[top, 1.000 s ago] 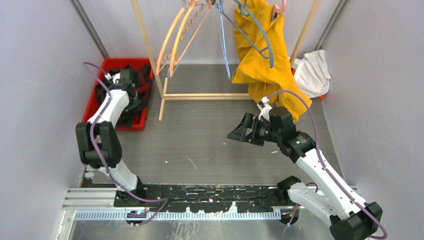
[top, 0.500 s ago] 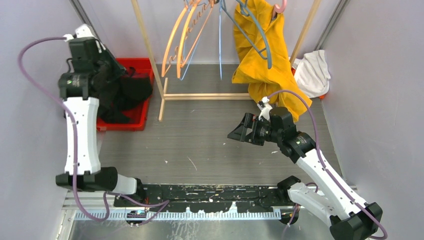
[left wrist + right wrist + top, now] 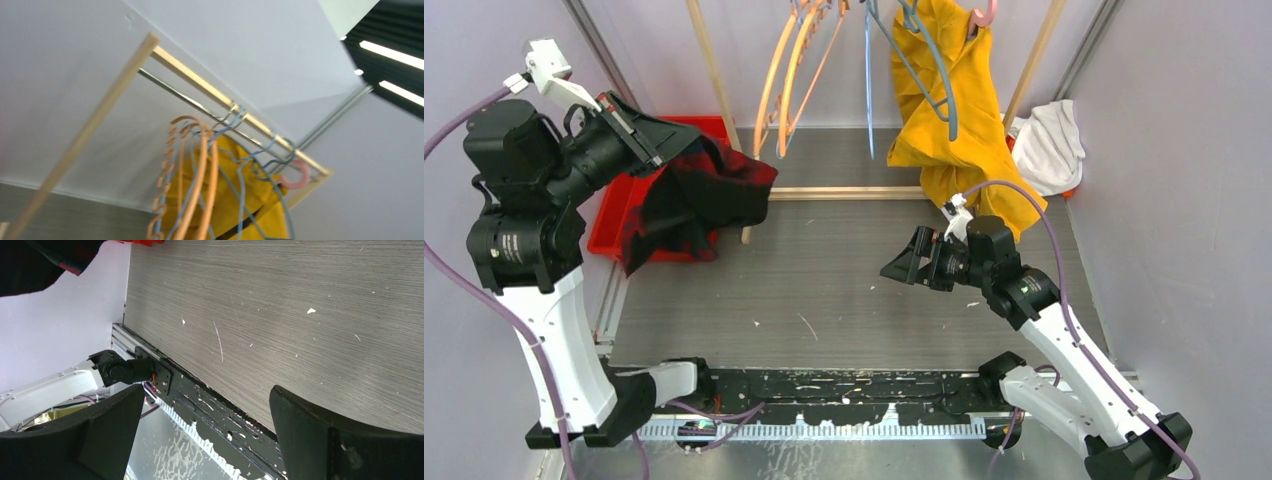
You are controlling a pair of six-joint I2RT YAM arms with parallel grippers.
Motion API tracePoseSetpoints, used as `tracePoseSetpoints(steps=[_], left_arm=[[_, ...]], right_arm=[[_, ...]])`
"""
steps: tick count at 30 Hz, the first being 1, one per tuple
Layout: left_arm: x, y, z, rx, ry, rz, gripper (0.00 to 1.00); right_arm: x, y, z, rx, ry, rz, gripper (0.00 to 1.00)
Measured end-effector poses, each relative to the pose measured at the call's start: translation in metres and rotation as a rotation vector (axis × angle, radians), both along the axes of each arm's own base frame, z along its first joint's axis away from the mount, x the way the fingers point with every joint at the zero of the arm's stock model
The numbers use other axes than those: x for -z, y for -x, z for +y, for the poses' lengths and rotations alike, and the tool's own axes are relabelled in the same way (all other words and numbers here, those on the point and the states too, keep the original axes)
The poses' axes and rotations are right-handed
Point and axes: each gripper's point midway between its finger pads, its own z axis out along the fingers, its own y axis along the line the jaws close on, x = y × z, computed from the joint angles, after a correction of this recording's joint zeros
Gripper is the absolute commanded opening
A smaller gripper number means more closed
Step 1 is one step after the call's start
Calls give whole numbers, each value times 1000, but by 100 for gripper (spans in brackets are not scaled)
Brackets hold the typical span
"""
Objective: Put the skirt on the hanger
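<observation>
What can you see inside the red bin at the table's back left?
Of the red bin only the rim shows. The dark skirt, held up by the shut left claw, hangs over it, so whether more clothing lies inside is hidden.

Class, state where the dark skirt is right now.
Top view, left side: the skirt hangs from the left gripper, its fingers shut, above the right edge of the red bin and just left of the orange hangers.

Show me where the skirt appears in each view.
Top external: skirt at upper left, hanging from the left pincer.
Left wrist: not in it.
Right wrist: top left corner.
Landmark: the bin, beside it in both.
</observation>
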Motion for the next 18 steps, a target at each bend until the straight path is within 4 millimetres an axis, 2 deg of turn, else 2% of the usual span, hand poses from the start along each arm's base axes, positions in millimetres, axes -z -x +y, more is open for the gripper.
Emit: tracePoseSetpoints(steps=[3,8,13,15,18], left_arm=[[-10,12,-19,112,84,-36,1],[-5,16,-42,274,224,-21,1],[16,10,-55,387,327,43,2],[25,15,-59,416,346,63,2],[47,34,-63,445,360,75,2]], right_arm=[[-1,1,0,1,-2,-5,100],[-3,1,-2,7,-2,-12,100],[-3,0,-2,10,0,-14,100],[-2,0,-3,13,2,-15,100],[-2,0,-3,14,3,-15,100]])
